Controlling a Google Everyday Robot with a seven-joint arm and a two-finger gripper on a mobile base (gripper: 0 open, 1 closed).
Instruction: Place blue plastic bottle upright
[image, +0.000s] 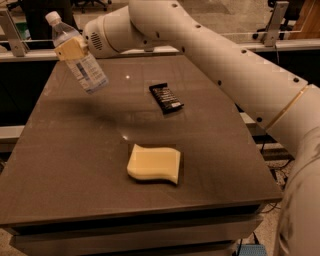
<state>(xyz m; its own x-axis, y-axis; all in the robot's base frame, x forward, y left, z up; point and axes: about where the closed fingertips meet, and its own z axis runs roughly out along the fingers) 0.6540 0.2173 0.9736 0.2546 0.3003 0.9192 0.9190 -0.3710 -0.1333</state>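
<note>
The blue plastic bottle (80, 57) is clear and ribbed, with a white cap and a white label with blue print. It hangs in the air above the far left of the table, tilted with its cap up and to the left. My gripper (71, 48) is shut on the bottle's upper part, just below the neck. One tan finger pad (72, 49) lies across the bottle. The bottle's base is a little above the tabletop.
The dark brown table (75, 165) holds a wavy yellow sponge (154, 163) near the front middle and a black wrapped bar (166, 97) at the centre back. My white arm (225, 60) reaches in from the right. A rail with metal posts (272, 22) runs behind the table.
</note>
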